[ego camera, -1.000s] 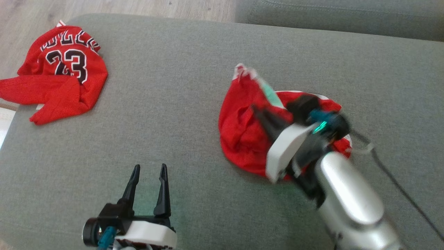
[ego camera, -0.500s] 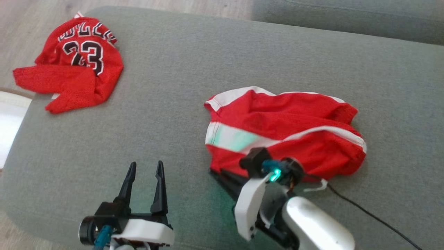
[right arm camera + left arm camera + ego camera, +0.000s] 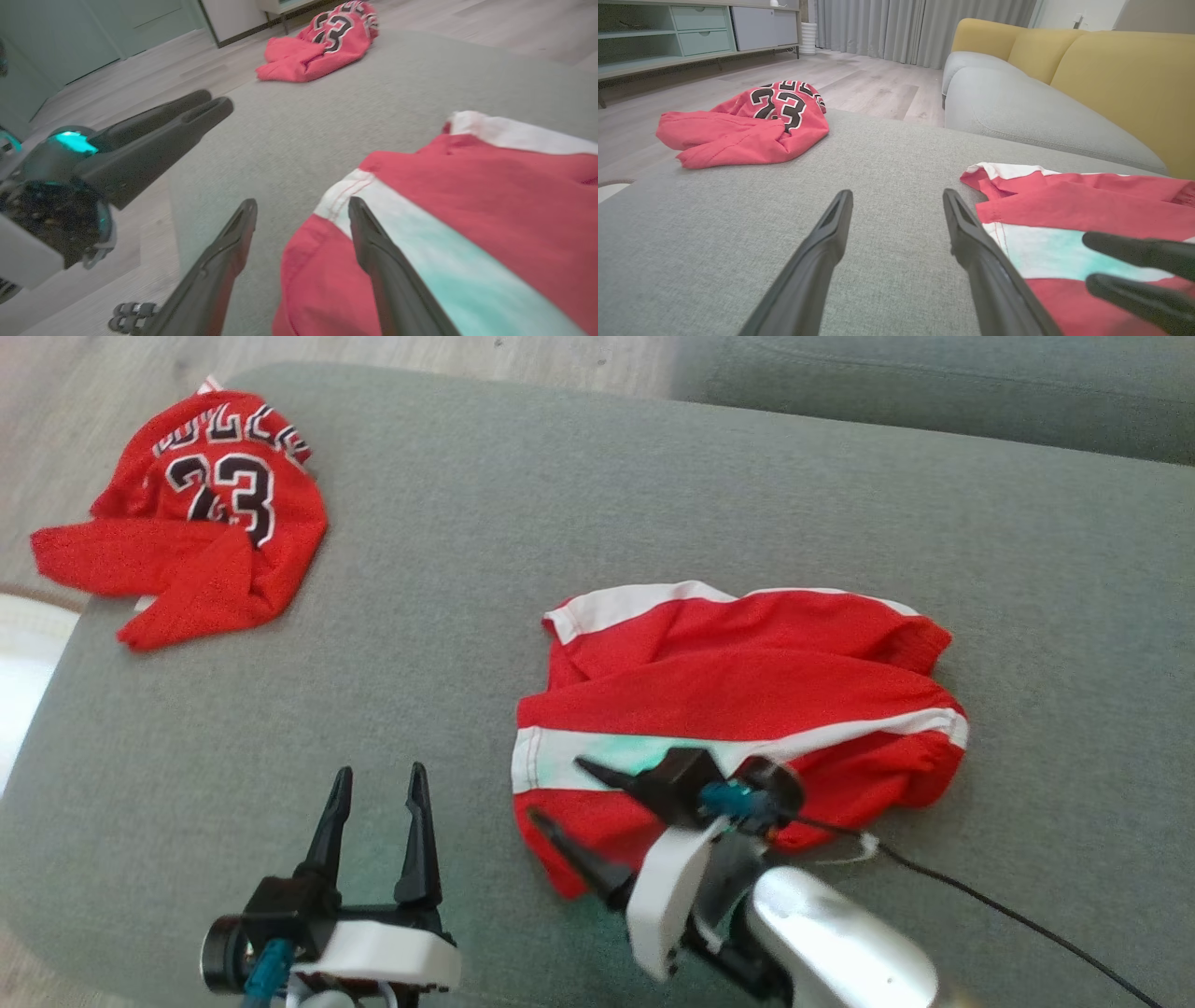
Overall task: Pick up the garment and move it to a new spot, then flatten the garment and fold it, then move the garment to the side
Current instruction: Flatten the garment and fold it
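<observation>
On the grey cushion [image 3: 579,523] the red shorts [image 3: 747,681] lie rumpled right of middle, well apart from the red jersey [image 3: 205,541] at the far left corner. Flattening looks next, best done by pinching opposite ends of the white-striped edge and drawing them apart, low. The right gripper [image 3: 555,791] hovers spread and empty over the shorts' near-left edge, perhaps brushing it, and the left gripper [image 3: 380,772] is spread over bare cushion beside them: one cushion, two red garments, two grippers.
</observation>
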Tool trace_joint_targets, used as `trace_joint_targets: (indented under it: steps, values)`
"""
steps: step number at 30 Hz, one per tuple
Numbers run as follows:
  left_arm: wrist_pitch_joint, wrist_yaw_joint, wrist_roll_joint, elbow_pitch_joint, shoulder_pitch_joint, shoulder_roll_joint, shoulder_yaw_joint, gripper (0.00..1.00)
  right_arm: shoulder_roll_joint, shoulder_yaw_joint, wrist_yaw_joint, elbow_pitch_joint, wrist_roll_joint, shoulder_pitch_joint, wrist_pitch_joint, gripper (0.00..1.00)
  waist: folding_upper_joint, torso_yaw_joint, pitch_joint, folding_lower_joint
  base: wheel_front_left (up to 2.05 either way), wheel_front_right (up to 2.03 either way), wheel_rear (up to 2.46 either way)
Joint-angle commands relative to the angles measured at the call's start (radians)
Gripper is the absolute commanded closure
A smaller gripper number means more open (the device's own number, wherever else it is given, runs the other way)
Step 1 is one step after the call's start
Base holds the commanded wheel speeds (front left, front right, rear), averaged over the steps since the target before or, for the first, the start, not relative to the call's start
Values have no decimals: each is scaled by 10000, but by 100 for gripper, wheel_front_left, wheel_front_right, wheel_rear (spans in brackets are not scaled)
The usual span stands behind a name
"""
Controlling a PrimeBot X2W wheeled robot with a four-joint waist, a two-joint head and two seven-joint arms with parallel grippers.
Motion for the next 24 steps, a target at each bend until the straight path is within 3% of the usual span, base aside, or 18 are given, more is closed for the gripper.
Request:
trace_joint_targets:
  steps: [1, 11, 24]
  values:
    - [-122, -16, 100, -317, -294, 116, 350, 0, 166, -353, 77, -367, -161, -160, -322, 0, 0, -228, -152, 0, 0, 0, 0]
    - [63, -79, 185, -174, -486, 130, 95, 0, 166, -3925, 77, -1136, -1203, 1145, -1454, 0, 0, -1108, -788, 0, 0, 0, 0]
    - [327, 56, -23, 2, -41, 232, 62, 0, 166, -7118, 77, -2293, -1914, 3361, -1888, 0, 0, -1449, -1563, 0, 0, 0, 0]
